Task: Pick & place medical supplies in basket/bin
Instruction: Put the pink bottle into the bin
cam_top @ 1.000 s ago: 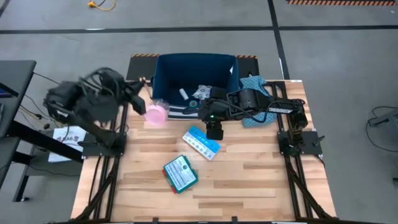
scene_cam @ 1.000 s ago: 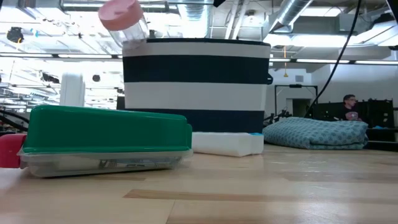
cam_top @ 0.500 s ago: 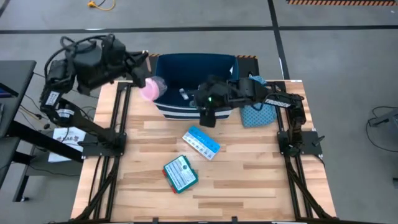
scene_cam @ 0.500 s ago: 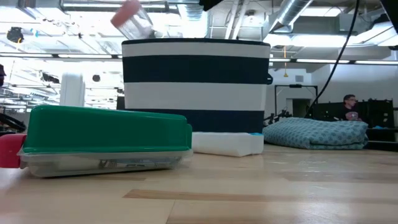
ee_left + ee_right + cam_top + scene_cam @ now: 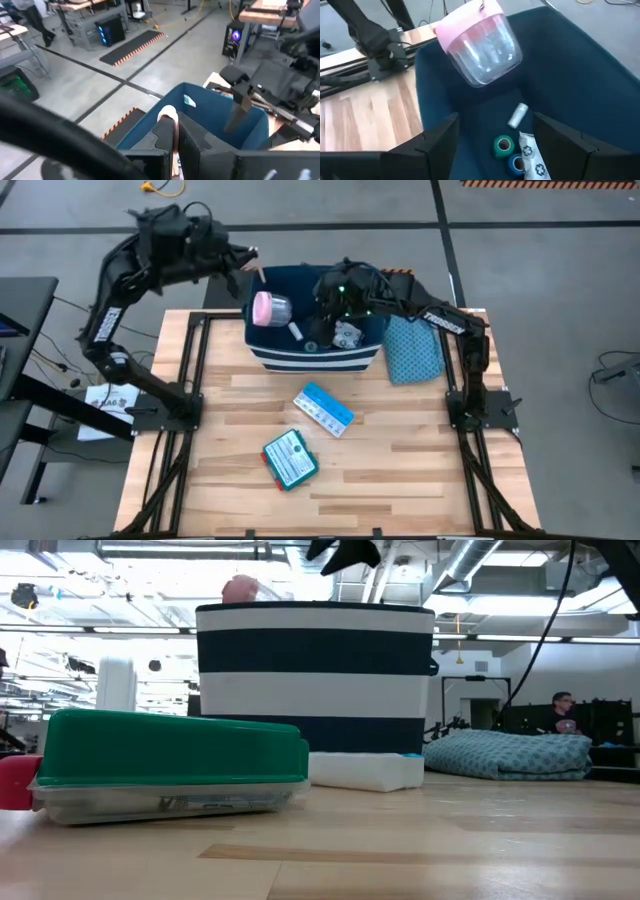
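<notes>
Right wrist view gives us the pink-capped jar (image 5: 482, 45) over the navy bin (image 5: 580, 80) — left gripper (image 5: 250, 262) shut, right gripper (image 5: 318, 305) wide and empty inside; we judge the arms could collide there

Two black jointed arms, looped cables, dark pincer fingers (image 5: 560, 145)

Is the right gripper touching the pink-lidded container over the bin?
Apart. Right wrist view shows the open right gripper with the pink-lidded container well beyond its fingers, over the bin.
</notes>
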Controlling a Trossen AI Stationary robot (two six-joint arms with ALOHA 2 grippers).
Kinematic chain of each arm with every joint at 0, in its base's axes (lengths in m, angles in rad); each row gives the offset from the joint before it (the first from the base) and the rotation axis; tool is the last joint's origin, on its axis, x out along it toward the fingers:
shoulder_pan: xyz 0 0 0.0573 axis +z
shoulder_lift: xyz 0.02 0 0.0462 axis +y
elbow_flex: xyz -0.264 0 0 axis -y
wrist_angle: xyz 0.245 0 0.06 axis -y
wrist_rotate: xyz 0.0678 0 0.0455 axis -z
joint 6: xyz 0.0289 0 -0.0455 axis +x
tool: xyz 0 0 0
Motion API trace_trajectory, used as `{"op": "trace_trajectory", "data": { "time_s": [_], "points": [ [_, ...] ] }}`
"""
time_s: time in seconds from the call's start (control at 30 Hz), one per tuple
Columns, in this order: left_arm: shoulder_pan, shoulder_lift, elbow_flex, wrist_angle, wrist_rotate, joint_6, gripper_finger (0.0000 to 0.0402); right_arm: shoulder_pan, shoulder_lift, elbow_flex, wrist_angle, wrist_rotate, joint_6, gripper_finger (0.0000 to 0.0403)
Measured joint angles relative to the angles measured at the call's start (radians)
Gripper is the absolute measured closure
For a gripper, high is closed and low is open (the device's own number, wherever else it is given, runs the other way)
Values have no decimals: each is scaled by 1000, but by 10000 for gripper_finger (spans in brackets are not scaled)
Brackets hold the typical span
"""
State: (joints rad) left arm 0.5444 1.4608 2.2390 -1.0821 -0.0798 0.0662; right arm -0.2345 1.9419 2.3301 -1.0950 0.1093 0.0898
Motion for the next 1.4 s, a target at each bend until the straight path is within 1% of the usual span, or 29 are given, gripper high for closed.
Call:
{"op": "trace_trajectory", "data": {
  "time_s": [0.17, 0.37, 0.5, 0.63, 0.8, 1.07, 1.27, 1.4],
  "points": [
    [69, 61, 0, 10, 85, 44, 401, -36, 0, 0, -14, 1, -1, 158],
    [121, 173, 0, 11, 106, 81, 401, -65, 10, 0, -56, 4, -2, 158],
    [152, 256, 0, 20, 158, 88, 401, -65, 9, 0, -61, 4, -11, 158],
    [178, 321, 0, -26, 188, 107, 402, -65, 9, 0, -72, 3, -20, 158],
    [182, 389, 0, -89, 194, 149, 402, -76, 9, 0, -107, 4, -34, 158],
    [190, 490, 0, -123, 142, 164, 399, -81, 9, 0, -104, 3, -38, 158],
    [195, 503, 0, -106, 131, 191, 386, -83, 9, 0, -124, 4, -38, 158],
    [205, 503, 0, -104, 129, 209, 368, -82, 9, 0, -128, 3, -38, 158]
  ]
}}
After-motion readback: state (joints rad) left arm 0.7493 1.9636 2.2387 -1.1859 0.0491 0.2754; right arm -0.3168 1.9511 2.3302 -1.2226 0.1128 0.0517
